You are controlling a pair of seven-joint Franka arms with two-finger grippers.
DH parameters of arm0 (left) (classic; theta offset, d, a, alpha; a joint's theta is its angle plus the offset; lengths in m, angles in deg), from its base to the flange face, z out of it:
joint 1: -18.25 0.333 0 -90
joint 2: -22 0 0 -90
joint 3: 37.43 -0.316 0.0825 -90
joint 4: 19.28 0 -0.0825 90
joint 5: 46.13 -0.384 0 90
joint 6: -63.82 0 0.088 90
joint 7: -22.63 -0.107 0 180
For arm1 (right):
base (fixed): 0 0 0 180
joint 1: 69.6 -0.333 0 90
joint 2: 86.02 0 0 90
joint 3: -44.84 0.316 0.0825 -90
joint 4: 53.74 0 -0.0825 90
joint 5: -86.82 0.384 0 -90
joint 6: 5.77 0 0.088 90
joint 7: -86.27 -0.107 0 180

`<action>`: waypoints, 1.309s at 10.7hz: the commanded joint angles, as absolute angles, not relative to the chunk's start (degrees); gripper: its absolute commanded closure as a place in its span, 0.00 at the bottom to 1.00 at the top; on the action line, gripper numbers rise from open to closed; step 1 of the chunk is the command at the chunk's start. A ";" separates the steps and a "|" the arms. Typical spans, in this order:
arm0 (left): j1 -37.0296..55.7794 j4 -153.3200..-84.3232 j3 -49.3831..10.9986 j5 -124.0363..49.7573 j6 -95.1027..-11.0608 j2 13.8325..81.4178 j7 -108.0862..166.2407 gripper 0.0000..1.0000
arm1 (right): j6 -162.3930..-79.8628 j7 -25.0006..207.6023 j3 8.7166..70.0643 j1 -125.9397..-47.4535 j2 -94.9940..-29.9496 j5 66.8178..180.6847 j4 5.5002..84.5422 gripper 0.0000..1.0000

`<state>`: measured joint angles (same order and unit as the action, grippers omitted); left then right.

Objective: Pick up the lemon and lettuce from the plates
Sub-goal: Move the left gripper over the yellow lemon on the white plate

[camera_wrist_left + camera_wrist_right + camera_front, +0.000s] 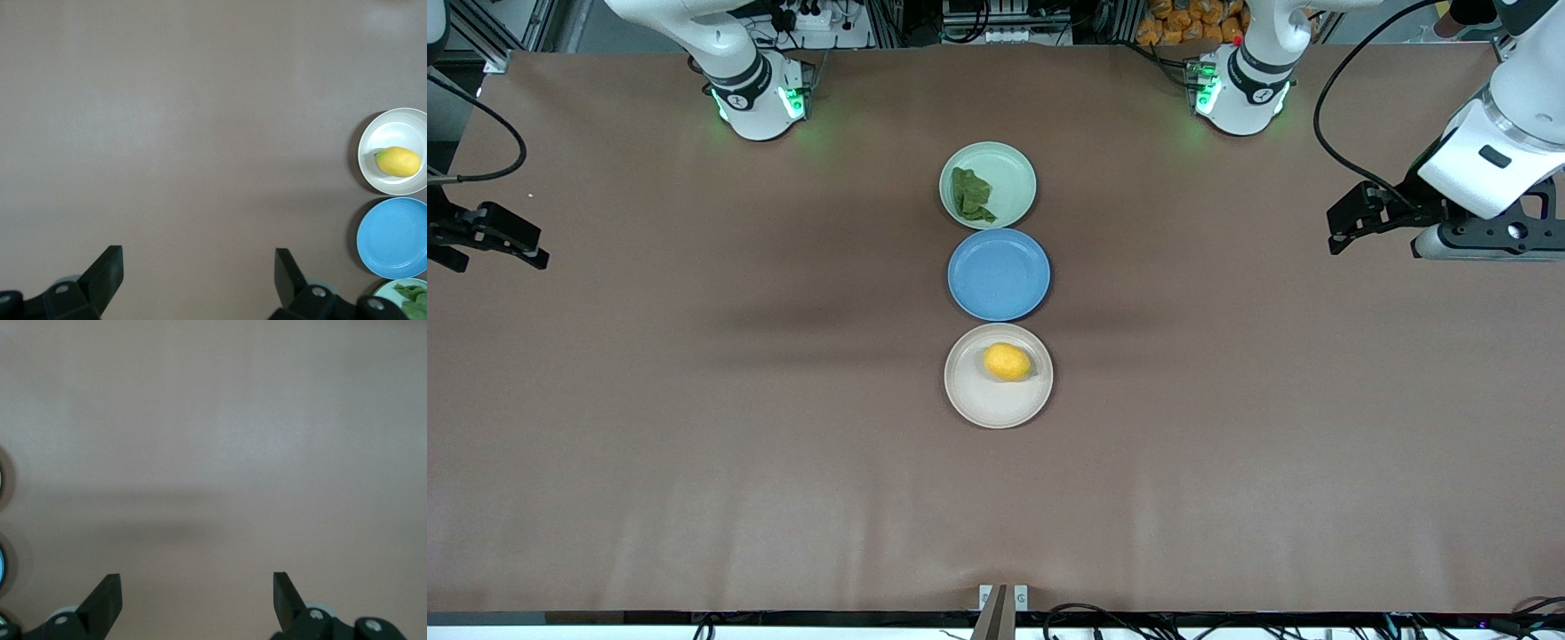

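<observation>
The lemon (1007, 362) lies on the cream-white plate (996, 404), the plate nearest the front camera. The lettuce (971, 196) lies on the mint green plate (1012, 173), the one farthest from it. My left gripper (1343, 227) is open and holds nothing, over bare table at the left arm's end, well apart from the plates. Its wrist view shows its gripper (198, 263), the lemon (398, 161), the cream-white plate (377, 137) and part of the lettuce (415, 297). My right gripper (534, 247) is open and holds nothing, over bare table at the right arm's end; its wrist view shows its gripper (197, 587).
A blue plate (999, 274) stands between the two plates, all in one row at the table's middle; it also shows in the left wrist view (393, 238). Brown cloth covers the table (694, 400). Black cables hang by both arms.
</observation>
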<state>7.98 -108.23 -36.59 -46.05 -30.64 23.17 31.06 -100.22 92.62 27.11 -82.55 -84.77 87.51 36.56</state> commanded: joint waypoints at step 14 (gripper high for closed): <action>-6.33 -107.27 -35.06 -35.94 -48.82 47.63 46.66 0.00 | -98.85 92.60 34.91 -73.47 -86.11 87.43 36.44 0.00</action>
